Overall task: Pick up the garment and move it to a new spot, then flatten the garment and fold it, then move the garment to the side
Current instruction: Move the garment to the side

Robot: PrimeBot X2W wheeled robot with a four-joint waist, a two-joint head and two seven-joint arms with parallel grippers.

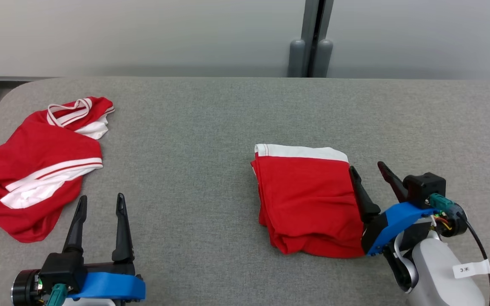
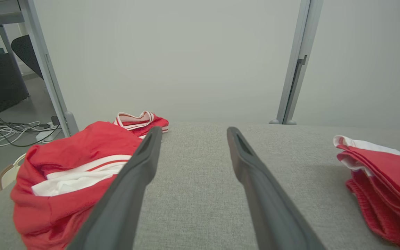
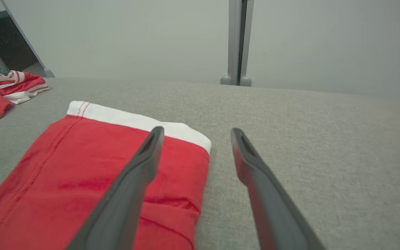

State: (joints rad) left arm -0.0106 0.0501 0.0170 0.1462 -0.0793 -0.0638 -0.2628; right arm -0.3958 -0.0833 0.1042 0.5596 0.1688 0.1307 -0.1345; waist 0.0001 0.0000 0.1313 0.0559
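Red folded garment (image 1: 309,204) lay on the grey surface (image 1: 211,127), right tool (image 1: 366,166) spread apart at its edge; left tool (image 1: 101,196), likewise apart, sat beside a crumpled red shirt (image 1: 36,170).

**Red, white and grey**

The folded garment (image 1: 306,199) was plain red, with a white band along its far edge and faint red stitching at one end of that band. The crumpled garment (image 1: 36,170) was the same red, crossed by broad white stripes with a thin red line between them; its collar was white with red lines. The table (image 1: 206,127) was a flecked mid grey. The left gripper (image 1: 101,196) and right gripper (image 1: 366,166) each had dark grey fingers (image 1: 121,229), a black body and a bright blue mount. The wall (image 1: 143,34) was pale grey, the post (image 1: 313,38) darker grey
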